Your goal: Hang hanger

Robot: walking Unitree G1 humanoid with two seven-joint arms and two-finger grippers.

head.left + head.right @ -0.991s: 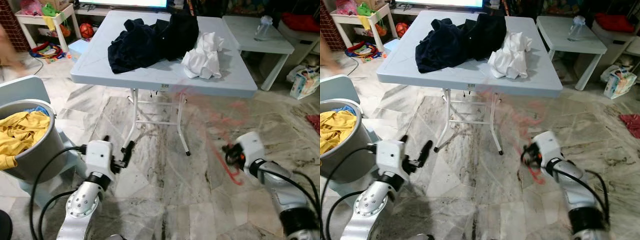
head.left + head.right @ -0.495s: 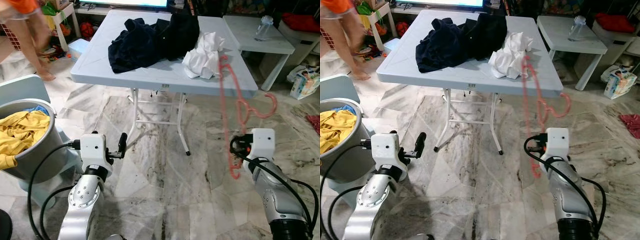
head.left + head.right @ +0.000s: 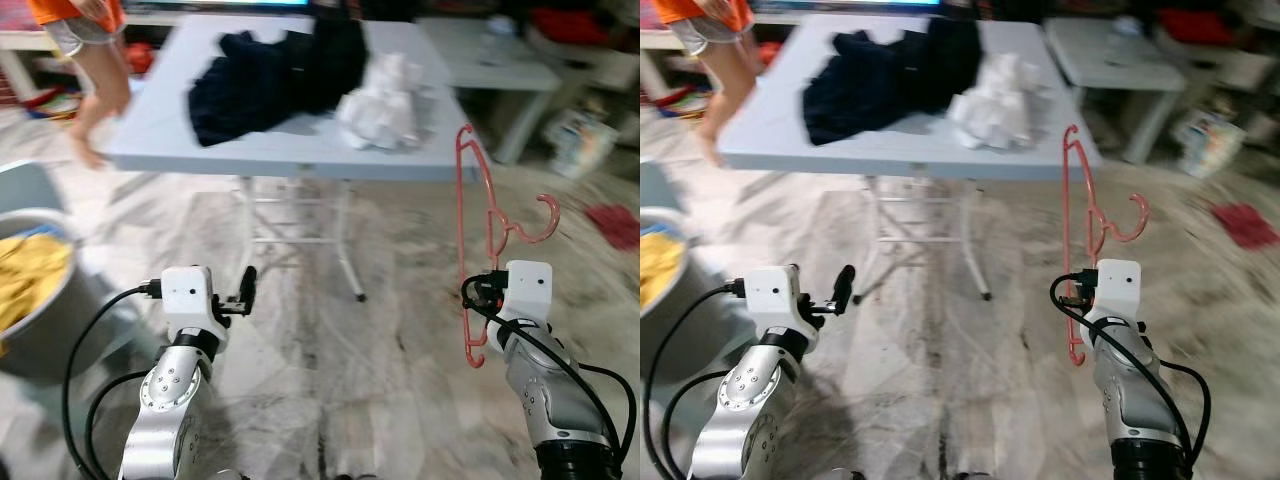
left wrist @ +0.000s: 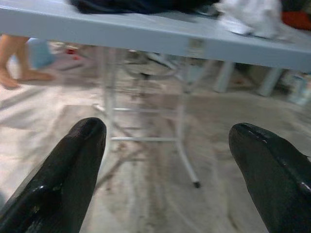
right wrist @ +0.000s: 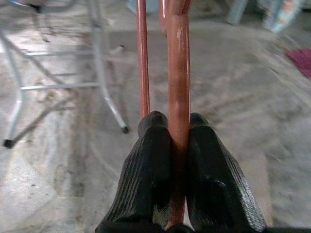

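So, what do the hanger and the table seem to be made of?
The hanger, clamped in the right gripper, looks like moulded plastic: an even salmon-pink colour with a smooth, slightly glossy rod. The folding table appears to have a matte pale blue plastic top on thin white tubular legs, probably painted metal.

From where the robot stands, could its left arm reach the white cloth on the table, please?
Probably not: the left tool is held open at about table height, well short of the table edge, and the white cloth lies toward the opposite side.
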